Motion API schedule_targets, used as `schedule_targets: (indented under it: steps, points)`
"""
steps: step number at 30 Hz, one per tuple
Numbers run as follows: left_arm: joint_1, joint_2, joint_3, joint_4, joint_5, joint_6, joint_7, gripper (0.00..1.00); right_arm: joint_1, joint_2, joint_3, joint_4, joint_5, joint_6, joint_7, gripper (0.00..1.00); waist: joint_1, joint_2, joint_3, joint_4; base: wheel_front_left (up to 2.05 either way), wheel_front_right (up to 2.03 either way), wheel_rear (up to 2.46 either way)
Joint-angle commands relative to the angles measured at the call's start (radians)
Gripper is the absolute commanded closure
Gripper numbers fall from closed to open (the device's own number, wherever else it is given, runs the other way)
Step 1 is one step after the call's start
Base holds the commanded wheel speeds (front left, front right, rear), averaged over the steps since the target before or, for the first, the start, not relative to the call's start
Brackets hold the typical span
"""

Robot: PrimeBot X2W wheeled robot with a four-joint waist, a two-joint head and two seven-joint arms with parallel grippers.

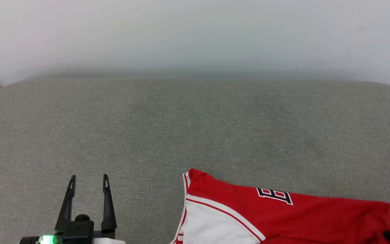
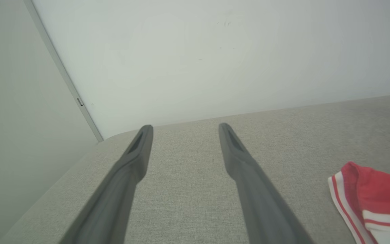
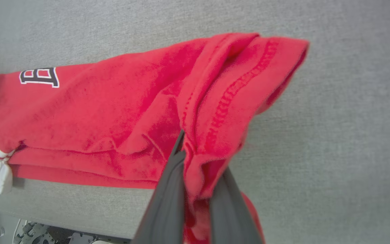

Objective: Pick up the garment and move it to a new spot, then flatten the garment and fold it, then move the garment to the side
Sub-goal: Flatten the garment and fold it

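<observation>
At right wrist, right claw (image 3: pixel 200 159) pinching garment (image 3: pixel 113 101), overhead, left claw (image 1: pixel 89 177) spread

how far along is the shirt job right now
Done, apparently: the garment lies in stacked layers, so it looks at least partly folded. In hand: the right gripper is shut on a bunch of its red fabric; the left gripper is open and empty over the grey surface. Left, probably: finishing the folding, then carrying it aside and letting go.
</observation>
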Motion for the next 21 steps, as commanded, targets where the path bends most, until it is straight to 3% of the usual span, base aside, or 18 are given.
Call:
schedule_targets:
  steps: [1,6,12,17,21]
  points:
    - [0.007,0.002,-0.003,0.002,0.002,-0.004,-0.002,0.00,0.009,0.012,0.010,-0.047,0.005,0.000,0.014,1.00,-0.0001,0.0000,-0.002,0.000,0.00,0.00,0.00]
    - [0.009,0.001,-0.007,0.010,0.002,-0.007,-0.002,0.00,0.024,0.024,0.076,-0.238,-0.021,0.000,0.079,1.00,-0.0001,0.0000,-0.002,0.006,0.00,0.00,0.00]
    - [0.003,-0.008,-0.007,0.020,-0.008,-0.016,-0.002,0.00,-0.041,0.047,0.225,-0.416,-0.007,0.000,0.177,1.00,-0.0001,0.0000,0.003,0.011,0.00,0.00,0.00]
    - [-0.009,-0.016,-0.016,0.025,-0.002,-0.029,-0.002,0.00,-0.152,0.070,0.380,-0.451,-0.007,0.000,0.217,1.00,-0.0001,0.0000,0.006,0.021,0.00,0.00,0.00]
    - [-0.018,-0.023,-0.021,0.026,-0.003,-0.034,-0.002,0.00,-0.265,0.106,0.511,-0.408,-0.010,0.000,0.219,1.00,-0.0001,0.0000,0.014,0.029,0.00,0.00,0.00]
